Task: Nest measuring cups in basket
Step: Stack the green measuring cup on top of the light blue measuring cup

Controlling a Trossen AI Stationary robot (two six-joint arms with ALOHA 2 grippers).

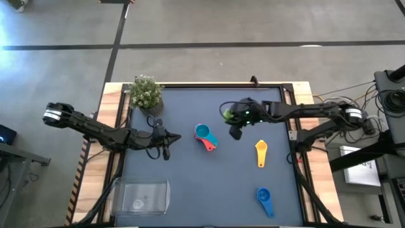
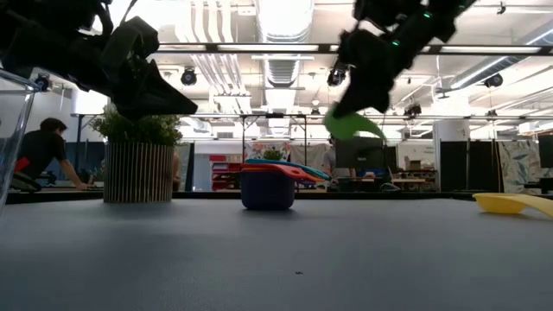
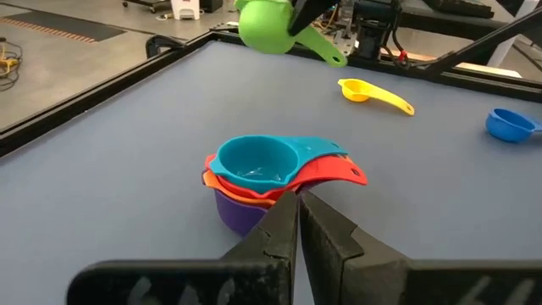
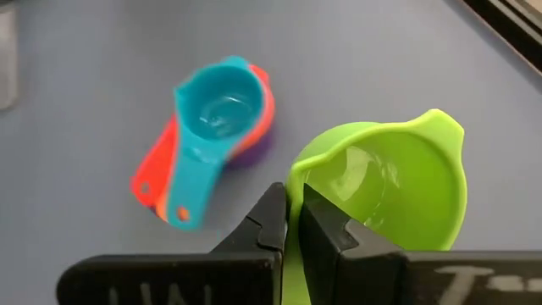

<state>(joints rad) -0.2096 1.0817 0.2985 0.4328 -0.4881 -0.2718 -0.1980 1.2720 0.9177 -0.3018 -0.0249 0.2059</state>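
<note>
Your worktop (image 1: 190, 190) is a dark blue-grey mat framed by a wooden edge, standing on a grey concrete floor. The right gripper (image 4: 292, 222) is clenched on the handle of the green measuring cup (image 4: 385, 182), held in the air over the far middle of the worktop. The left gripper (image 3: 298, 222) hangs pinched shut and empty, just beside the nested stack of cups (image 1: 205, 136) at the worktop's centre. A yellow cup (image 1: 261, 152) lies toward the right edge, a blue cup (image 1: 264, 199) near the near-right corner. The clear basket (image 1: 140, 195) sits at the near-left corner, the potted plant (image 1: 146, 93) at the far-left corner. Beyond the table you see an open office with ceiling lights and a seated person (image 2: 39, 155).
</note>
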